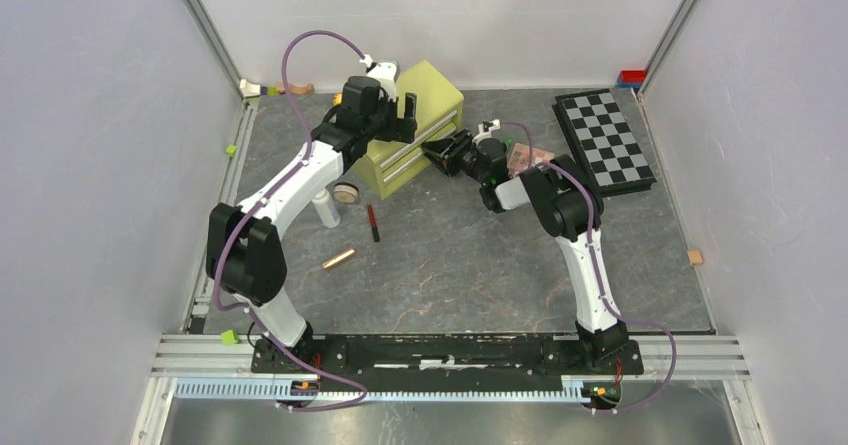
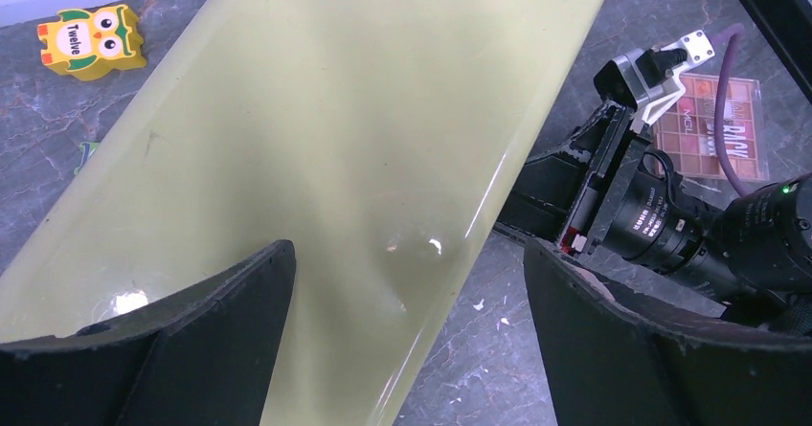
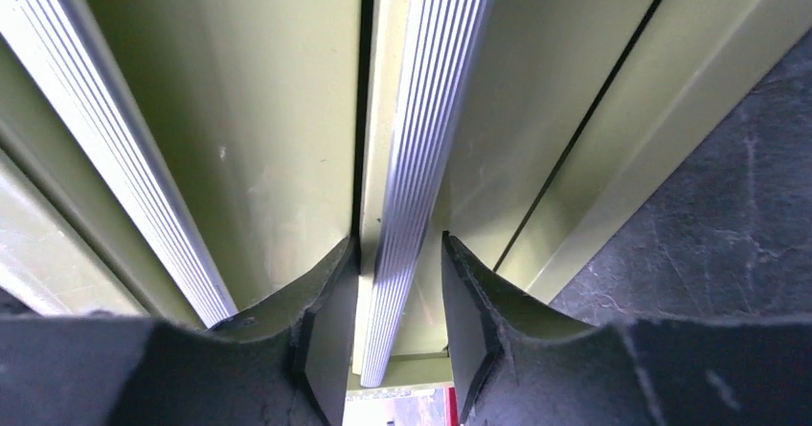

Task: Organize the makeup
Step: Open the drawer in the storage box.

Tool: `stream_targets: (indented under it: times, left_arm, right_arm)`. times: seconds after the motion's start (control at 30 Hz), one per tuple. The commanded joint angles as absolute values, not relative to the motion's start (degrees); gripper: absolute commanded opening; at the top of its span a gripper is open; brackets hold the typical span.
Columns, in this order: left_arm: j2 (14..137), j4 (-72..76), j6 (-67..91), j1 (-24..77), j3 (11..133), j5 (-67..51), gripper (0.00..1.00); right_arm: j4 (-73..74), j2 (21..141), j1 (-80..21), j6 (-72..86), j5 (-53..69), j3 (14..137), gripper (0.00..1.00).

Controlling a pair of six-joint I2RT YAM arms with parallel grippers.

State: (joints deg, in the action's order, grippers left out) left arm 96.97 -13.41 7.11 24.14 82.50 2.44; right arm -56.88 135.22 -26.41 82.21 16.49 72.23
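Note:
The makeup lies loose on the grey table left of centre: a white bottle (image 1: 325,208), a round tan compact (image 1: 346,193), a red-black pencil (image 1: 373,222) and a rose-gold tube (image 1: 338,259). The pink-brown eyeshadow palette (image 1: 528,157) (image 2: 713,124) lies half hidden under the right arm. My left gripper (image 1: 398,123) (image 2: 407,249) hangs open over the top edge of a green drawer box (image 1: 430,95) (image 2: 364,110), holding nothing. My right gripper (image 1: 437,152) (image 3: 398,244) straddles a ribbed silver drawer handle (image 3: 421,139) on the box front, partly closed, with a narrow gap still showing beside the handle.
A black-and-white chequered board (image 1: 604,142) lies at the back right. A yellow owl toy (image 2: 93,40) and other small blocks (image 1: 262,89) sit by the back left corner, red and blue blocks (image 1: 631,78) at the back right. Walls enclose the table on three sides.

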Motion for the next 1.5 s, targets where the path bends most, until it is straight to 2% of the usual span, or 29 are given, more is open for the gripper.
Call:
stream_targets:
  times: [0.0, 0.23, 0.37, 0.8, 1.17, 1.47]
  left_arm:
    - [98.35, -16.61, 9.57, 24.33, 83.32, 1.75, 0.95]
    - [98.57, -16.94, 9.25, 24.28, 83.50, 2.51, 0.94]
    - [98.96, -17.84, 9.05, 24.26, 84.15, 4.02, 0.94]
    - [100.72, -20.29, 9.05, 24.28, 86.00, 6.37, 0.94]
    - [100.64, -20.48, 9.14, 24.27, 86.27, 6.31, 0.95]
    - [100.80, -20.99, 9.40, 24.31, 86.77, 5.84, 0.95]
  right_arm:
    - [-60.72, 137.46, -26.63, 82.55, 14.68, 75.79, 0.40]
    - [-62.47, 135.83, -26.63, 80.83, 13.50, 73.80, 0.19]
    - [-63.28, 132.70, -26.30, 78.25, 11.18, 69.75, 0.12]
    - [-62.03, 125.12, -24.56, 73.03, 8.40, 59.91, 0.10]
    - [-37.83, 116.12, -24.40, 57.14, 2.97, 60.12, 0.10]
    - [-23.13, 112.79, -24.43, 50.21, -1.82, 62.91, 0.10]
